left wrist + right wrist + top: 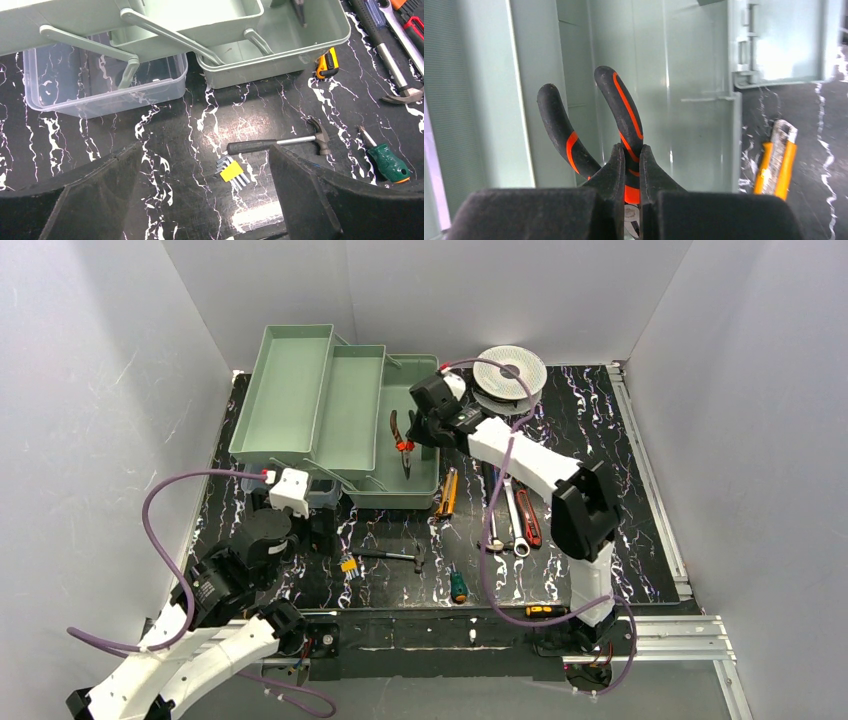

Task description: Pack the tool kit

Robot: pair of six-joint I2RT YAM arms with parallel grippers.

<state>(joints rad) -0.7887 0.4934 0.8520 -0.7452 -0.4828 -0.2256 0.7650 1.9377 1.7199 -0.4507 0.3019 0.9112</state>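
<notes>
The tool kit's pale green base [400, 502] stands open at the back, its two trays [290, 390] swung out to the left. My right gripper [418, 432] is over the base and shut on one handle of black-and-orange pliers [404, 455]. The right wrist view shows its fingertips [629, 155] pinching that handle of the pliers [621, 107] above the base's floor [694, 75]. My left gripper [295, 532] is open and empty above the table [204, 150]. A set of hex keys in a yellow holder [232, 171] lies on the table.
A small hammer [280, 144], a green screwdriver [387, 157] and a yellow utility knife [327, 62] lie in front of the base. Wrenches [512, 515] and a red-handled tool [527, 517] lie to the right. A clear plastic box [100, 85] sits under the trays. A white wire spool [510, 370] stands at the back.
</notes>
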